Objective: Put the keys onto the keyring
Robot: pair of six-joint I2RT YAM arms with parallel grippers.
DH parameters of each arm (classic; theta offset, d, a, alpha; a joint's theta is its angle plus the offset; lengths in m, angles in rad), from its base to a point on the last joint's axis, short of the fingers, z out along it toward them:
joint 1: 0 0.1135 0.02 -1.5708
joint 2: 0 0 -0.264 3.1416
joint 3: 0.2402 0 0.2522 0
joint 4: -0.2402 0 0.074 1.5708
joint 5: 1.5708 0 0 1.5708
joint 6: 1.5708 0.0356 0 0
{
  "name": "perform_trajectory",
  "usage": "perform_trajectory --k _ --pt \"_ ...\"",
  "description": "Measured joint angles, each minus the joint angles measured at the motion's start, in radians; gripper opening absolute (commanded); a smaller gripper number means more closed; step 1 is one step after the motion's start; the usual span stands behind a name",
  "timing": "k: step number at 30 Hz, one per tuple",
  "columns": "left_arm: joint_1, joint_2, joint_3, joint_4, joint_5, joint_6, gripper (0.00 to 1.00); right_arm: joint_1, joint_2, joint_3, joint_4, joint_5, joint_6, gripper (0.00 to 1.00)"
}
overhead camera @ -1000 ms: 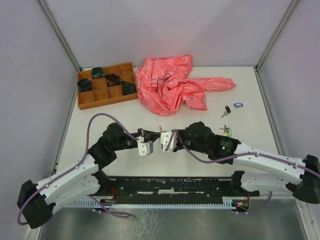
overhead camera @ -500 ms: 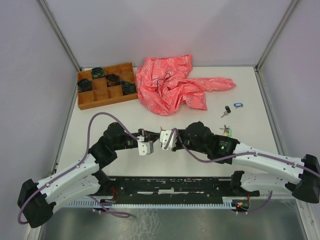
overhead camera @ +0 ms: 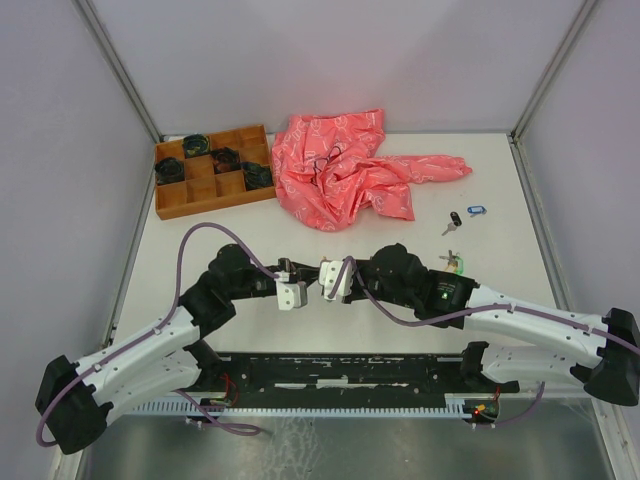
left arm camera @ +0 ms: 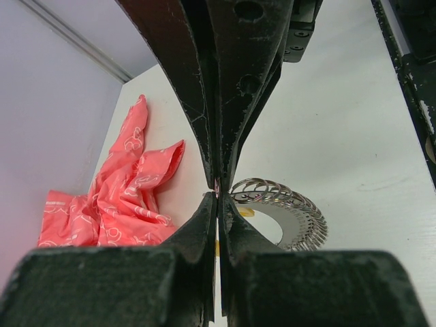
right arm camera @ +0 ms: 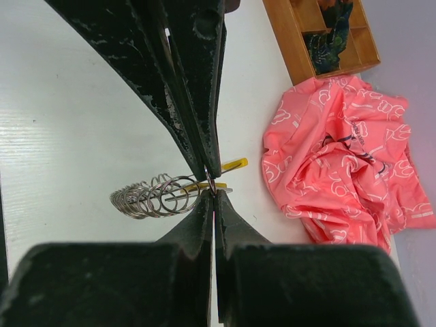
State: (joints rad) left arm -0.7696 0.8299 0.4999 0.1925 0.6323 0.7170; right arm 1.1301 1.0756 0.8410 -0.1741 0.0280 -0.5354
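Left tool [left arm camera: 216, 189] and right tool [right arm camera: 212, 187] both pinch the keyring [right arm camera: 148, 197] tight near the middle of the worktop [overhead camera: 500, 185], but the keys [overhead camera: 455, 219] lie loose well off to the right, so I think most of the job is left.

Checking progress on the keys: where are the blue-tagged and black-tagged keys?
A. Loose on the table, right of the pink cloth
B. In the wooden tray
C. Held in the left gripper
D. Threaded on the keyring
A: the blue-tagged key and the black-tagged key lie on the bare table, right of the pink cloth.
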Motion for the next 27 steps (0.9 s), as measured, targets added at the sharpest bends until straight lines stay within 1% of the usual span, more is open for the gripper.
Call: perform_trajectory --k 11,20,27 --pt "-0.003 0.003 0.039 -0.045 -0.023 -0.002 0.03 0.0 -0.022 0.005 -0.01 -0.007 -0.002 0.01" --pt "-0.008 0.024 0.076 -0.132 -0.056 -0.002 0.03 -0.001 -0.019 0.027 -0.067 -0.024 -0.016 0.01" --pt "-0.008 0.044 0.077 -0.178 -0.088 -0.002 0.03 0.002 -0.013 0.059 -0.066 -0.068 -0.019 0.01"
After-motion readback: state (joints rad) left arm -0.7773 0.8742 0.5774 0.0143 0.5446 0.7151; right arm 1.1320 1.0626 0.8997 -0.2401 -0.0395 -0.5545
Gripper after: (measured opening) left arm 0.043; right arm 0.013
